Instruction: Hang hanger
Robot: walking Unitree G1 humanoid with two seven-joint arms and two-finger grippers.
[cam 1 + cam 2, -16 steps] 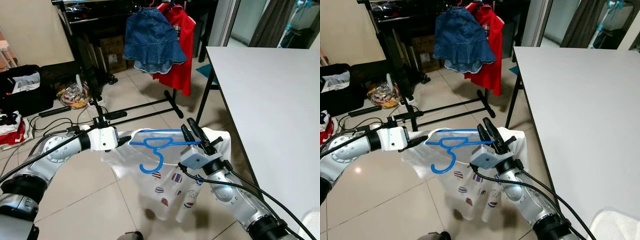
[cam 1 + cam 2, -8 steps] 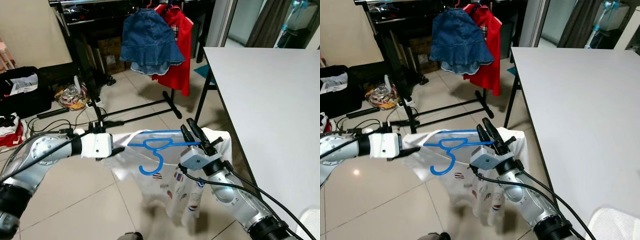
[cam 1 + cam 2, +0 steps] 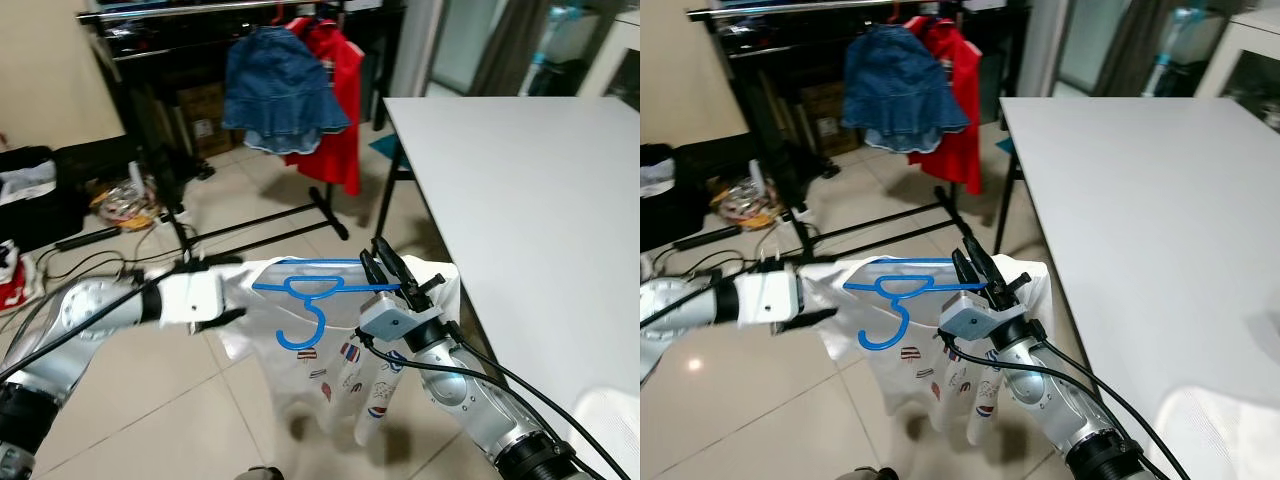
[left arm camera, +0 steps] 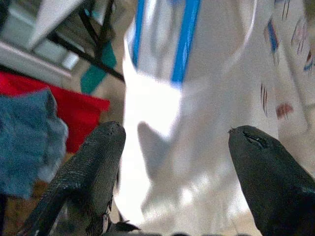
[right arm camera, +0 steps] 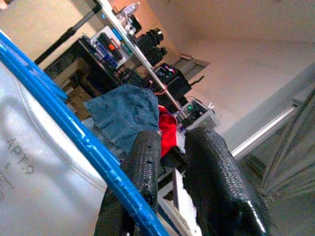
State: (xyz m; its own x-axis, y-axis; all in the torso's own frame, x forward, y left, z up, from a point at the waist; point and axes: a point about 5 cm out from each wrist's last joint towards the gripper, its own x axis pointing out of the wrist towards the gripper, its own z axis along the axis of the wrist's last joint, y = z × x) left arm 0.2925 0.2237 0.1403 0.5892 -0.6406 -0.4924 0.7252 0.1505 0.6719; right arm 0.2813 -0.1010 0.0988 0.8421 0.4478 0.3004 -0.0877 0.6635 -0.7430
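Hanger: blue plastic hanger (image 3: 318,292) carrying a white printed T-shirt (image 3: 335,365), held out in the air well short of the black clothes rack (image 3: 170,150), hook curling downward.
Right gripper (image 3: 392,268): clamped on the hanger's bar at the end toward the white counter (image 3: 520,200); black fingers (image 5: 147,162) pressed against the blue bar in the right wrist view.
Left gripper (image 4: 172,147): spread apart, gripping nothing, just beside the shirt's far shoulder, on the rack side of the garment.
Rack: blue denim skirt (image 3: 280,85) and red garment (image 3: 335,90) already hanging from the top rail; free rail looks to lie beside the skirt.
Step in hand: likely working at the shirt's far shoulder with the left gripper.
Doing it well: turn the hook upward before reaching the rail; keep the bar level so the shirt stays on; approach above the rail beside the skirt, then lower the hook over it.
Risk: shirt sliding off the unsupported shoulder; hem snagging on the rack's floor bars (image 3: 260,220).
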